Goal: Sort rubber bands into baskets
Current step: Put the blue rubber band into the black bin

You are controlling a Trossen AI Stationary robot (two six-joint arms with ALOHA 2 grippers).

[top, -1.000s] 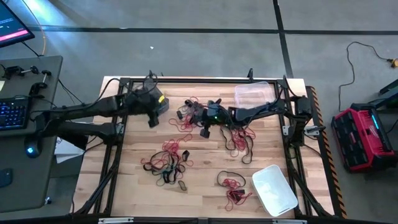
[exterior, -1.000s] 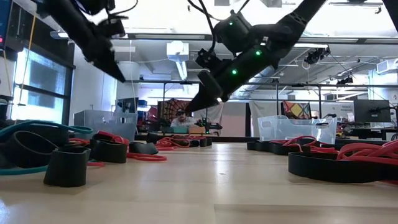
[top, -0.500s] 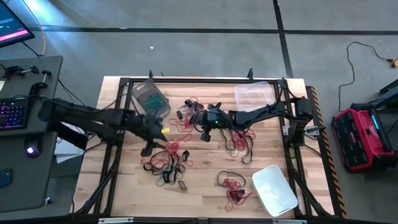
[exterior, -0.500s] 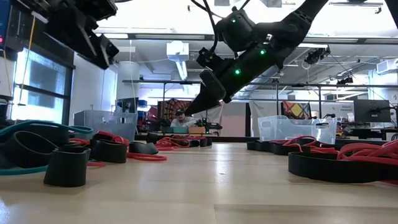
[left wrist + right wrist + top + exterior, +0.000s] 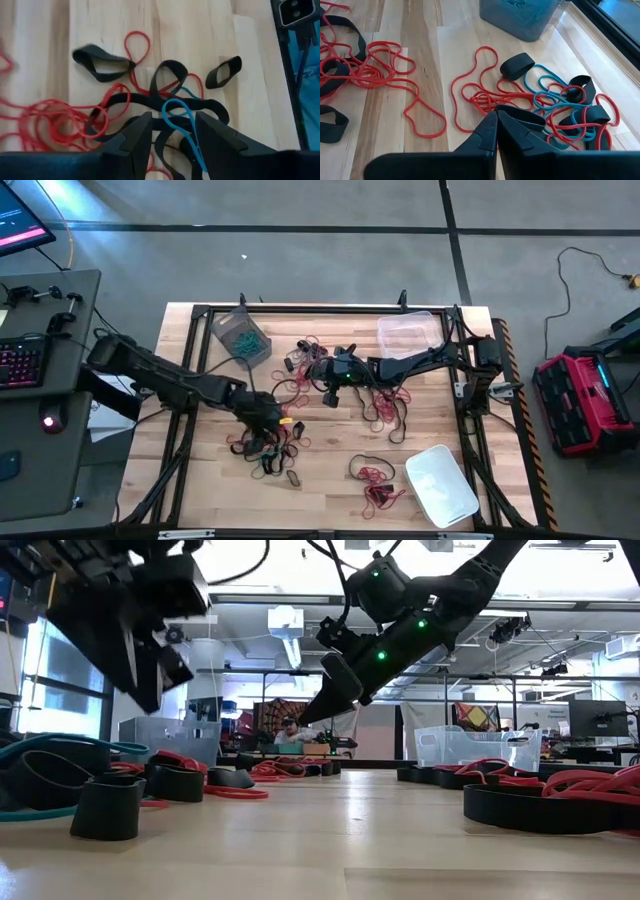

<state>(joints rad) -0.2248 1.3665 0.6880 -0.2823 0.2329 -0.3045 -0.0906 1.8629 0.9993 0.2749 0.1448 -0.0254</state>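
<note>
A: Rubber bands [image 5: 268, 442] from above: tangles across the wooden table [image 5: 330, 470]; left gripper [image 5: 268, 423] over the left heap, right gripper [image 5: 330, 395] mid-table, three baskets [image 5: 241, 337] around them.

B: Left wrist: jaws spread, a teal band [image 5: 181, 125] lying between the fingers [image 5: 139, 135].

A: Right wrist: jaws pressed together above red loops [image 5: 425, 117], nothing held.

A grey concrete floor [image 5: 320, 250] crossed by dark tape lines surrounds the light wooden worktop [image 5: 330, 450]. To one side stands a grey desk [image 5: 50, 410] with a backlit keyboard [image 5: 20, 362] and a monitor [image 5: 18, 220]; on the other, a red and black case [image 5: 580, 402] sits on the floor. Beyond, a bright workshop with ceiling lights [image 5: 560, 555], a tall window [image 5: 70, 675] and a seated person [image 5: 290, 730].
</note>
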